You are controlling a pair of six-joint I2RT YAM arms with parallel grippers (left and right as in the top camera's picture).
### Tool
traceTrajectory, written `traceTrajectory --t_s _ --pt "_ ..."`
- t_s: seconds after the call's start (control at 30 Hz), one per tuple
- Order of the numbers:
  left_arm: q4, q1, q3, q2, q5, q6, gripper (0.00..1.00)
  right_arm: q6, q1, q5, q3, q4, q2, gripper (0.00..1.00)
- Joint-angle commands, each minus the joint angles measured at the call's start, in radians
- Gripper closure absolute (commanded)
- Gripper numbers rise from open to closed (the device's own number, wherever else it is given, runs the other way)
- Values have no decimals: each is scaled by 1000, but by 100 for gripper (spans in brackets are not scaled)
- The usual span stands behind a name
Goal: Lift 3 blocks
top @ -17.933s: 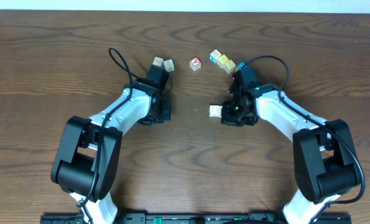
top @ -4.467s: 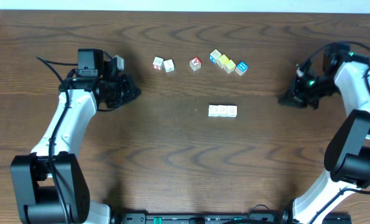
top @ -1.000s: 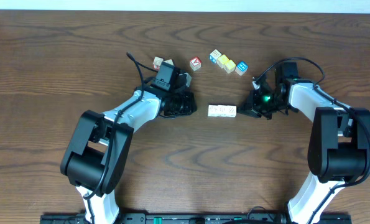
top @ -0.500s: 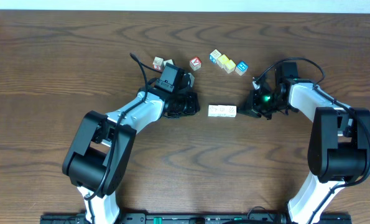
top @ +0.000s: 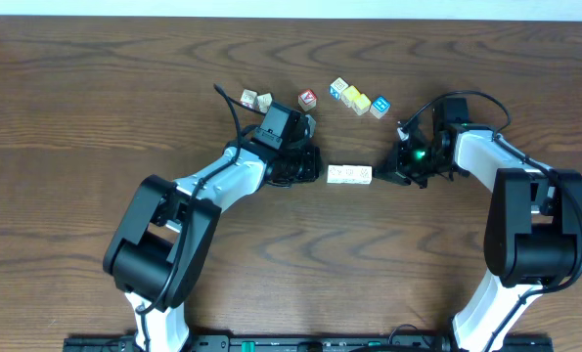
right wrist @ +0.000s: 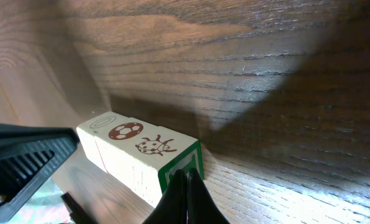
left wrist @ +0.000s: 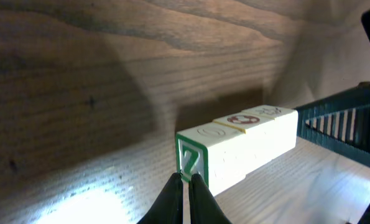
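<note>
Three white blocks [top: 350,174] lie end to end in one row at the table's middle. The left wrist view shows the row [left wrist: 250,140] with a green-framed end face toward the camera. My left gripper [top: 313,168] is shut, and its tips [left wrist: 188,180] meet the lower edge of that face. In the right wrist view the row [right wrist: 135,146] carries ball and ladybird pictures on top. My right gripper [top: 383,176] is also shut, its tips [right wrist: 186,177] against the row's other green end. Neither gripper holds anything between its fingers.
Coloured cubes stand behind the row: two pale ones [top: 255,100] at the left, a red-faced one [top: 307,99], and a yellow and blue cluster [top: 360,100]. The left arm's cable [top: 228,106] loops close to the pale pair.
My left gripper has slid right along the table to the row's left end. The right arm has moved to the row's right end.
</note>
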Motion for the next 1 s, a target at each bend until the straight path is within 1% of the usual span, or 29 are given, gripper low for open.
traceTrajectory --t_s 0.0,0.23,0.6,0.77,0.97 --pt "5 1 -3 48 -6 -34 93 13 11 -20 -7 0 -3 99" --pt "35 2 -3 61 48 -37 93 13 11 -20 -7 0 -3 99" --pt "45 31 -3 61 50 -37 93 13 11 -20 -7 -1 -3 99" --pt "50 65 -3 61 130 -33 93 12 11 -20 -7 0 -3 99" --pt "49 66 -3 61 199 -34 93 13 11 -20 -7 0 -3 99"
